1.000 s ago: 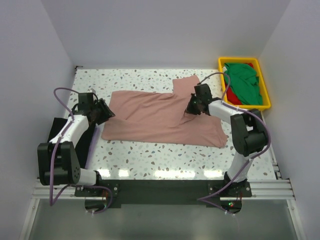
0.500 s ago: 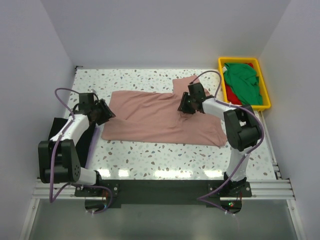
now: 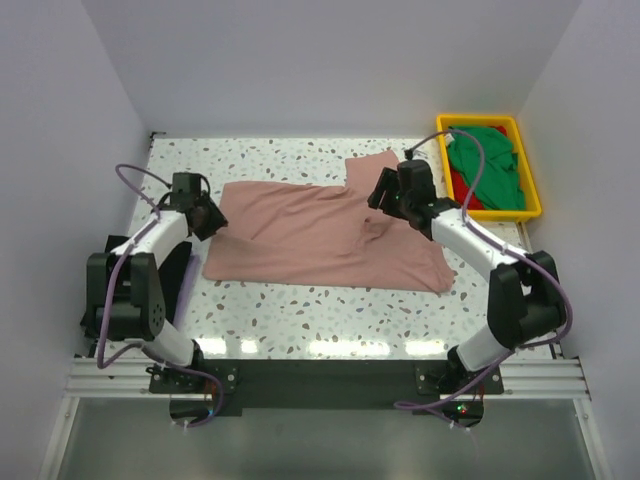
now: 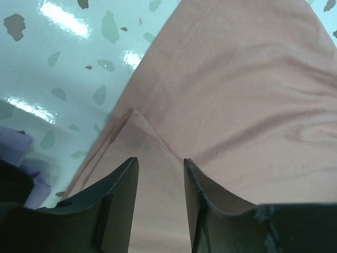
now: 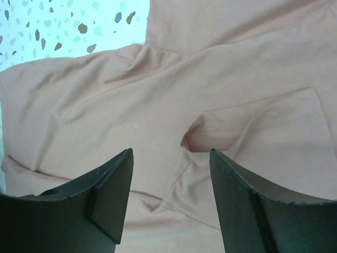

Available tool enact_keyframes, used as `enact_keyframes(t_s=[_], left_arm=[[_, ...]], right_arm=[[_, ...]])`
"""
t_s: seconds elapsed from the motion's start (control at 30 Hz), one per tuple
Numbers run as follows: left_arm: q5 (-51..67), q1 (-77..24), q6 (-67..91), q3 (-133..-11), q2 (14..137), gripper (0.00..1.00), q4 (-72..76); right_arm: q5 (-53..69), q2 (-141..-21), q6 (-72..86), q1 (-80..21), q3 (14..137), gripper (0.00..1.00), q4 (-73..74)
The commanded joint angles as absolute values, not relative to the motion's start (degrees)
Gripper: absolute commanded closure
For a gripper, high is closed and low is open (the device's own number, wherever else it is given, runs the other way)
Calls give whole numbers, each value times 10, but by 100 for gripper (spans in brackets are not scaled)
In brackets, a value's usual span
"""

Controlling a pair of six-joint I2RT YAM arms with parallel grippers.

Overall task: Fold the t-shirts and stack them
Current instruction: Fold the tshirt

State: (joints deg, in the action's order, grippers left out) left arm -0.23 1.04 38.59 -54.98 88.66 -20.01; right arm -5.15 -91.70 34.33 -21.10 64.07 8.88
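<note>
A dusty pink t-shirt (image 3: 310, 235) lies spread flat across the middle of the table. My left gripper (image 3: 209, 217) sits low at the shirt's left edge. In the left wrist view its jaws (image 4: 159, 161) stand apart over the pink cloth (image 4: 237, 79), just in front of a small folded corner (image 4: 138, 126). My right gripper (image 3: 380, 192) hovers open over the shirt's upper right part. Its wrist view shows wide jaws (image 5: 171, 152) above a puckered crease (image 5: 192, 138), holding nothing. A green t-shirt (image 3: 487, 165) and a red one (image 3: 462, 190) lie in the tray. A black t-shirt (image 3: 178, 275) lies at the table's left side.
The yellow plastic tray (image 3: 478, 119) stands at the far right corner against the wall. White walls close in the table on the left, back and right. A purple cable (image 3: 135, 172) loops off the left arm. Bare speckled tabletop (image 3: 300, 310) shows in front of the shirt.
My right gripper has opened, let go of the pink shirt and lifted back, leaving a pucker. My left gripper has shifted a little farther along the shirt's left edge.
</note>
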Motion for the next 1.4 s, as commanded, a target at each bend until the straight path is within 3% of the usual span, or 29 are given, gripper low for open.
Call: enact_keyframes(t_s=[0.0, 0.2, 0.3, 0.53, 1.37], left_arm=[[-51, -16, 415, -596, 927, 56, -213], [-59, -33, 437, -603, 973, 58, -206], [-71, -32, 444, -612, 992, 63, -209], [-117, -32, 455, -617, 1000, 99, -227], [-121, -9, 452, -615, 964, 98, -232]], right_arm=[[-98, -878, 369, -212, 594, 38, 89], [-104, -853, 382, -211, 526, 39, 96], [-94, -852, 393, -205, 486, 39, 88], [-83, -851, 410, -195, 428, 40, 81], [-59, -790, 390, -117, 326, 39, 76]])
